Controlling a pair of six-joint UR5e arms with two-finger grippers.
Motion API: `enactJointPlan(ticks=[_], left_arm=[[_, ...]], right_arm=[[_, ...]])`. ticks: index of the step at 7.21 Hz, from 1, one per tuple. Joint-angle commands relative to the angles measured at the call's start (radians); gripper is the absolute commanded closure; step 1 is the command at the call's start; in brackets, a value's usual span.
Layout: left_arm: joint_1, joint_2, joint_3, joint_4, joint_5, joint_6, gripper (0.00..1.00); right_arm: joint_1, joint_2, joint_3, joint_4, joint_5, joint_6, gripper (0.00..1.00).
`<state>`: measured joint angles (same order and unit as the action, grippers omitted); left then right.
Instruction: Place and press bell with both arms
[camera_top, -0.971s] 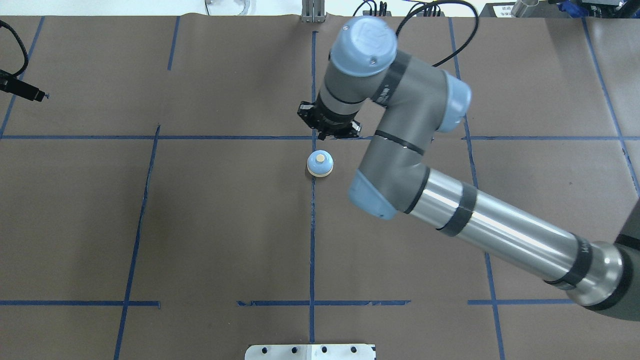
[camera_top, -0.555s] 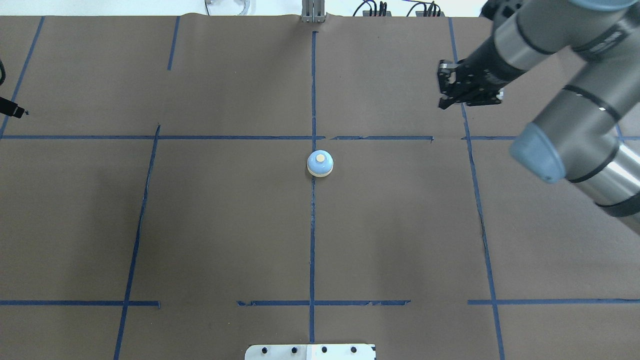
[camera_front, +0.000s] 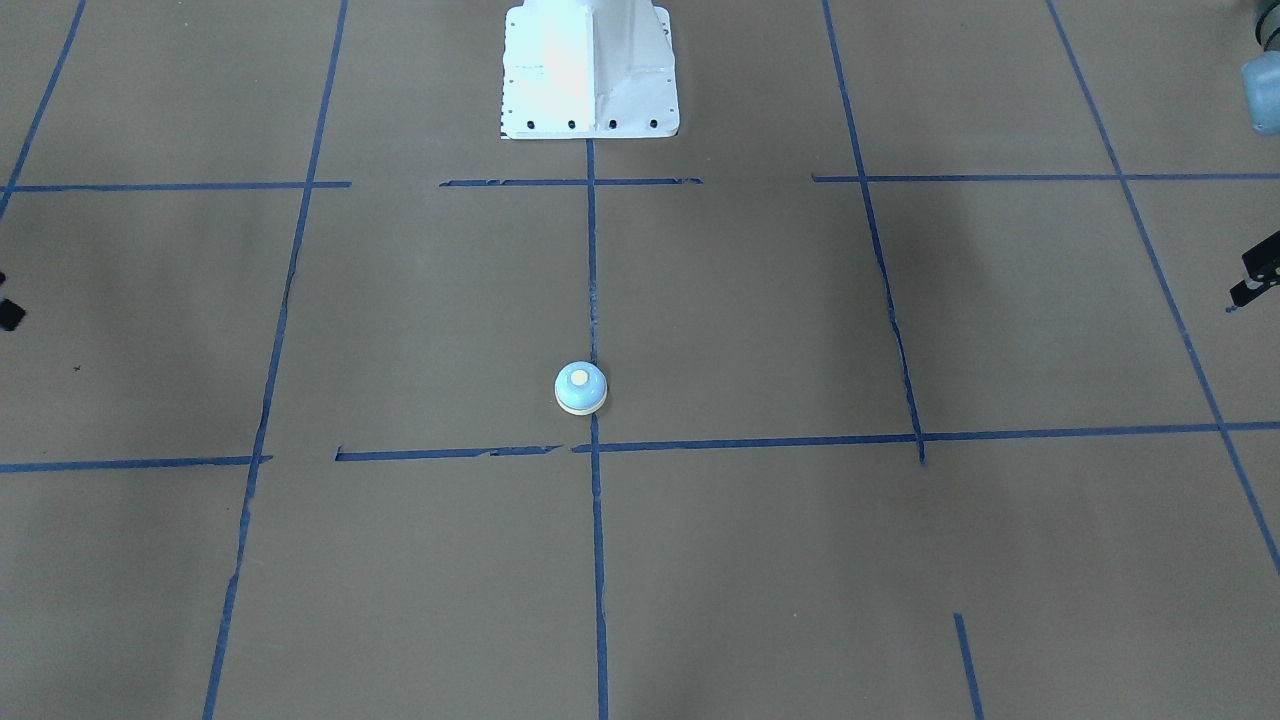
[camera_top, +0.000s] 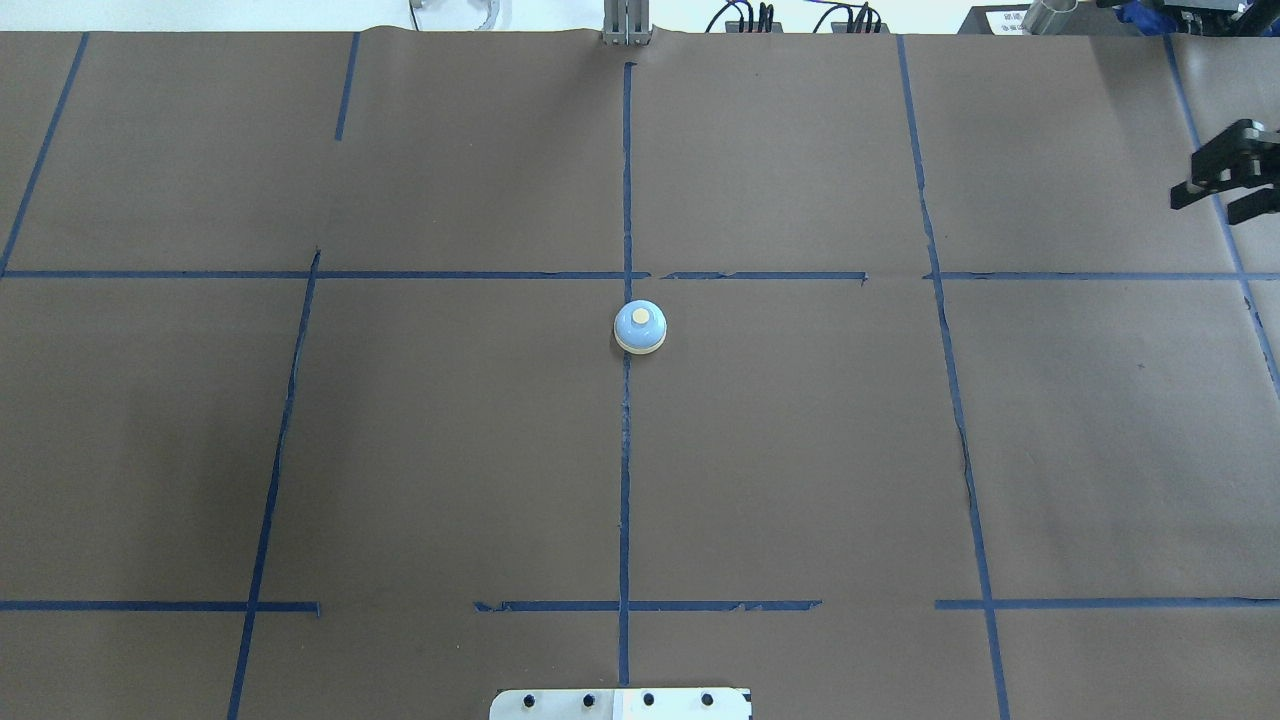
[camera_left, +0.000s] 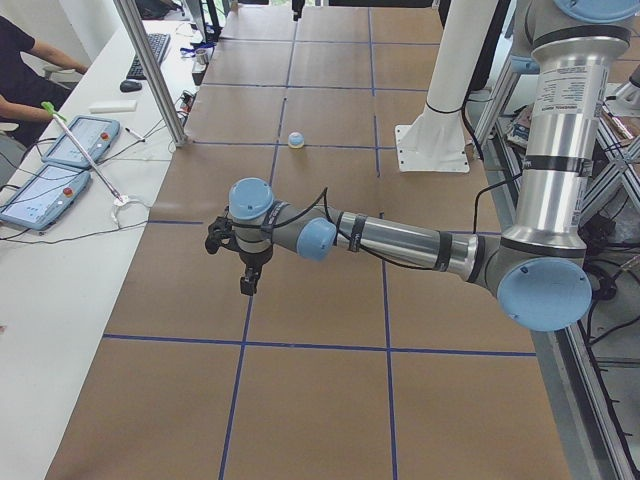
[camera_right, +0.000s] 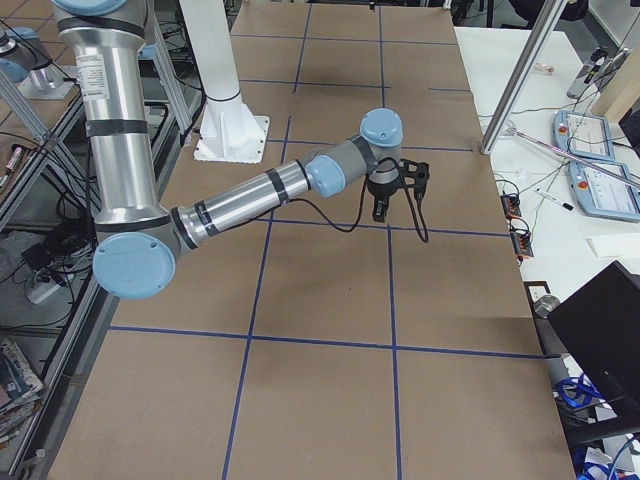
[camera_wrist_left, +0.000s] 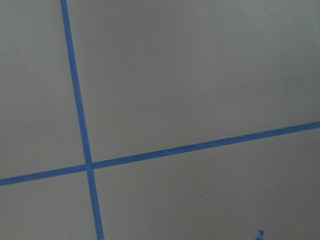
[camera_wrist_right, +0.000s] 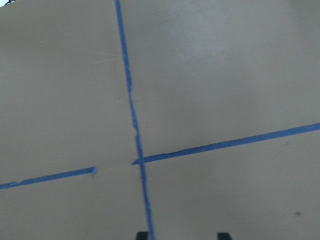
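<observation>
The bell (camera_top: 640, 327) has a light-blue dome and a cream button. It stands upright and alone on the brown table near the centre tape line, and it also shows in the front view (camera_front: 581, 388) and far off in the left side view (camera_left: 296, 139). My right gripper (camera_top: 1210, 205) hangs at the overhead view's right edge, far from the bell, and also shows in the right side view (camera_right: 383, 210). Its two fingertips (camera_wrist_right: 142, 235) stand apart with nothing between them. My left gripper (camera_left: 246, 283) points down over the table's left end, and only a black sliver of it (camera_front: 1255, 270) shows in the front view. It is wide open.
The white pedestal base (camera_front: 590, 70) stands at the robot's edge of the table. Blue tape lines (camera_top: 625, 450) grid the brown paper. An operators' bench with tablets (camera_left: 60, 150) and a metal post (camera_left: 150, 70) runs along the far side.
My right arm has swung from just behind the bell out to the table's right edge. My left gripper has left the overhead view on the left. The bell has not moved.
</observation>
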<state>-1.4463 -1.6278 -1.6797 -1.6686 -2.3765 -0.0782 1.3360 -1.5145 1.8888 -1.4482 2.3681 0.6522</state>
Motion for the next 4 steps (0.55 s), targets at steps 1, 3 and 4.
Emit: enactJointPlan(ticks=[1, 3, 4], left_arm=[[-0.133, -0.001, -0.003, 0.223, -0.012, 0.298, 0.00], [-0.171, 0.061, -0.018, 0.352, -0.010, 0.340, 0.00], [-0.169, 0.093, -0.023, 0.352, 0.021, 0.338, 0.00]], right_arm=[[0.125, -0.065, -0.150, -0.005, 0.002, -0.393, 0.00], [0.161, -0.122, -0.188, -0.004, 0.006, -0.529, 0.00], [0.169, -0.150, -0.189, -0.005, 0.049, -0.560, 0.00]])
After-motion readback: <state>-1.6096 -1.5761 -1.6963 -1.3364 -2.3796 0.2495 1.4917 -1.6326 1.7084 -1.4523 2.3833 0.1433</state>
